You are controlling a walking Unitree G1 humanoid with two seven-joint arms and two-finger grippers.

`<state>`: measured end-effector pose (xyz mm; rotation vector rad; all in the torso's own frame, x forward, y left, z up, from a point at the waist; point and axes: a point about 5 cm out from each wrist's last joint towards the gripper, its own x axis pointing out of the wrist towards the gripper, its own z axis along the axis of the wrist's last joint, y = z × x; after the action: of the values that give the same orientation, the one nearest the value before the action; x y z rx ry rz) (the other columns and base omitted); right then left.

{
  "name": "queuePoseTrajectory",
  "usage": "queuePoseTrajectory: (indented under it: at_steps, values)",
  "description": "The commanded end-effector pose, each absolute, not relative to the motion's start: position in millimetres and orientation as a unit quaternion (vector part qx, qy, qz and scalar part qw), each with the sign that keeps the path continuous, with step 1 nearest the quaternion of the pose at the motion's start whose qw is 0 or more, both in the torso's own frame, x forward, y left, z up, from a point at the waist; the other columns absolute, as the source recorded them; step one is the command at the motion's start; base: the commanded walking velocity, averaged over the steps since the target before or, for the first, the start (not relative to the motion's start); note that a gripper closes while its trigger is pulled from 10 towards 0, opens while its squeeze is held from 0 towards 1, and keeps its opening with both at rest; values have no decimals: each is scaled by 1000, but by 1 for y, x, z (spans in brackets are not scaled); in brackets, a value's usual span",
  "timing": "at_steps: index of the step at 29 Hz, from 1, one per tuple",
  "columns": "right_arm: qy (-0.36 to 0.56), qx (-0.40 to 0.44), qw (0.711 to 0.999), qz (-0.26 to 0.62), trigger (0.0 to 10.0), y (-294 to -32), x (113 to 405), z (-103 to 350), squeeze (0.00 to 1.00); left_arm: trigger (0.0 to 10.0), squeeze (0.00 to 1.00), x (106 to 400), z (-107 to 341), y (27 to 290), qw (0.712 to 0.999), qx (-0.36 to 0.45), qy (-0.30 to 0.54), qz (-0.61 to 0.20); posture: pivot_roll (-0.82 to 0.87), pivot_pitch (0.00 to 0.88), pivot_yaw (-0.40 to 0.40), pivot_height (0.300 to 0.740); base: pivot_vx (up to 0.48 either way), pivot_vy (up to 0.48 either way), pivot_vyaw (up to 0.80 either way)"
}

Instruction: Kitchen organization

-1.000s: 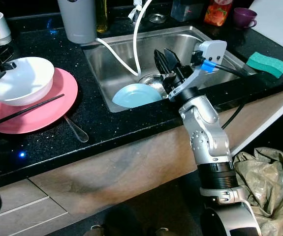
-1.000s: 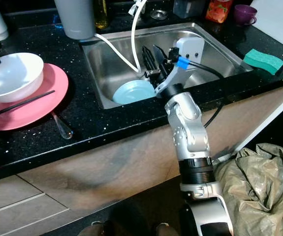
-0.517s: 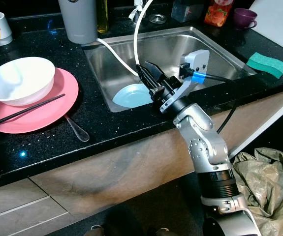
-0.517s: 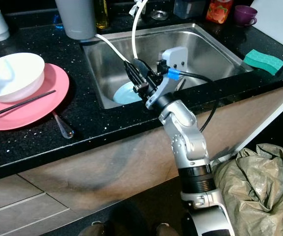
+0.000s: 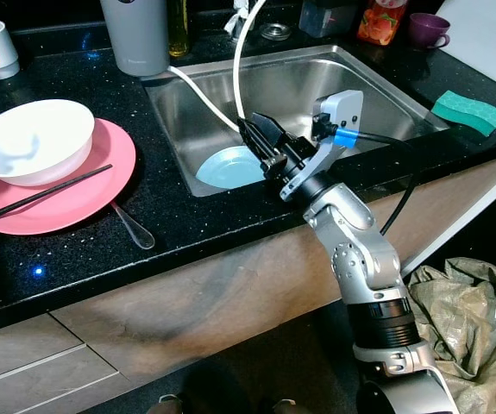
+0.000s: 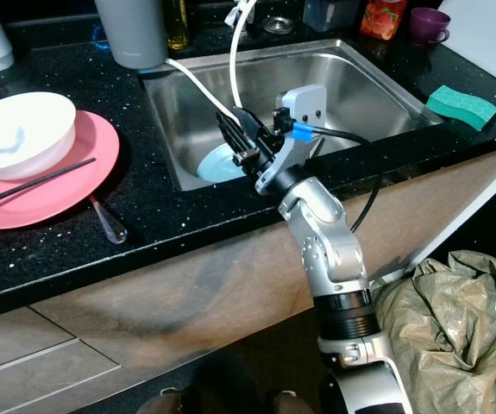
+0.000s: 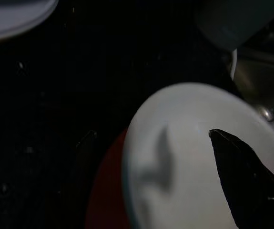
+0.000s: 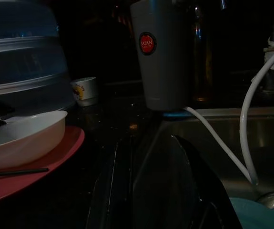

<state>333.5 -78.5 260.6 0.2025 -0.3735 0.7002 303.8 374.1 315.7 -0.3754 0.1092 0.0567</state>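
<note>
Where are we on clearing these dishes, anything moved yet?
Nothing looks put away yet. The right hand hovers over the sink beside the blue plate, holding nothing. Still waiting on the counter: the white bowl on the pink plate with a chopstick, plus the spoon.

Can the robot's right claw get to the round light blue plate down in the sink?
Probably yes. The right claw hangs over the steel sink, just above the round light blue plate, with nothing between them. The white hose runs close beside it.

black speckled countertop | steel sink | wooden cabinet front | crumpled olive bag on dark floor
</note>
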Motion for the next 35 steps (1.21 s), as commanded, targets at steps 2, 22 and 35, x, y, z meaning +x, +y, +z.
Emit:
queuePoseTrajectory:
  at_steps: [2, 22, 35]
  values:
    - [-175, 95, 916, 348, 10000, -77, 331, 259, 0, 10000, 0, 301, 309, 377, 981, -173, 79, 39, 55, 151, -29, 740, 0, 0, 0]
    - [-102, 41, 911, 397, 10000, -68, 329, 238, 0, 8275, 0, 319, 296, 361, 984, -161, 77, 19, 48, 156, -28, 740, 0, 0, 0]
    - [-92, 4, 911, 402, 10000, -73, 337, 244, 0, 0, 0, 322, 299, 359, 985, -157, 67, 13, 45, 155, -28, 740, 0, 0, 0]
